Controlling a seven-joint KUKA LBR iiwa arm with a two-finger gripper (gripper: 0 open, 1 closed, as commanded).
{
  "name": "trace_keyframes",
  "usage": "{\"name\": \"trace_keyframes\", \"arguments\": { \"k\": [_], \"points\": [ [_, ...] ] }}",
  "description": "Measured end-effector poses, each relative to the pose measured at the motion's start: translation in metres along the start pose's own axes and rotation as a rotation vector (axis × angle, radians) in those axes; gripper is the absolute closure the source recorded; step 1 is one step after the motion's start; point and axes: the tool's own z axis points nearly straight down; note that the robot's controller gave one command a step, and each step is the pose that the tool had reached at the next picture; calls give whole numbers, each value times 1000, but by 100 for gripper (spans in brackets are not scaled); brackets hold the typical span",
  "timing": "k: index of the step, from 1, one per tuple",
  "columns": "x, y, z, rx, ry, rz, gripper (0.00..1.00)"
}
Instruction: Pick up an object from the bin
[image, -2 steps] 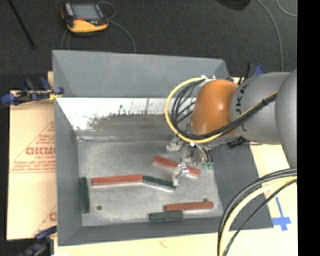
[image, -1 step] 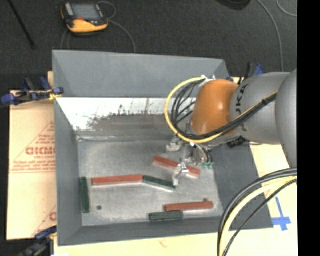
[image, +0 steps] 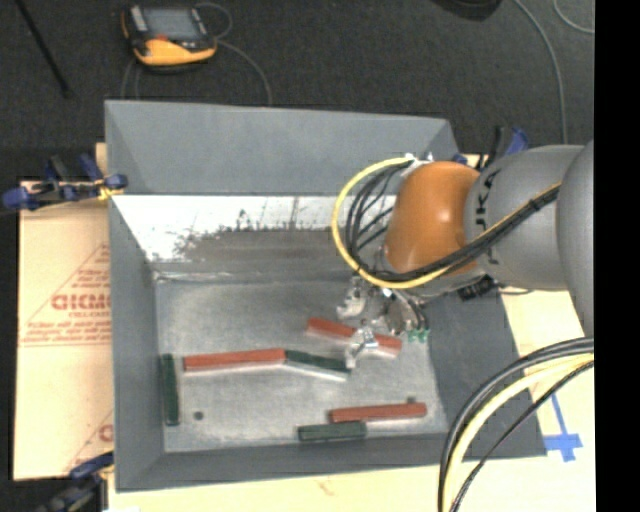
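My gripper (image: 362, 335) is low in the bin's right half, directly over the middle of a short red bar (image: 325, 328). The bar lies slanted on the floor, and its two ends stick out to the left and right of the gripper. Just below and left of it lies a dark green bar (image: 318, 363), whose left end touches the right end of a long red bar (image: 232, 359).
Another red bar (image: 377, 411) and a green bar (image: 332, 432) lie near the front wall. A green bar (image: 170, 390) stands lengthwise along the left wall. The arm with its orange cover and cables hangs over the bin's right side.
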Motion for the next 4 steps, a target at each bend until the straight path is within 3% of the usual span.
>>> {"name": "trace_keyframes", "arguments": {
  "k": [1, 2, 3, 4],
  "points": [
    [9, 0, -46, -1, -4, -40, 100],
    [7, 1, -69, -1, -9, -47, 0],
    [7, 1, -69, -1, -9, -47, 0],
    [8, -4, 11, 0, -9, -177, 100]
  ]
}}
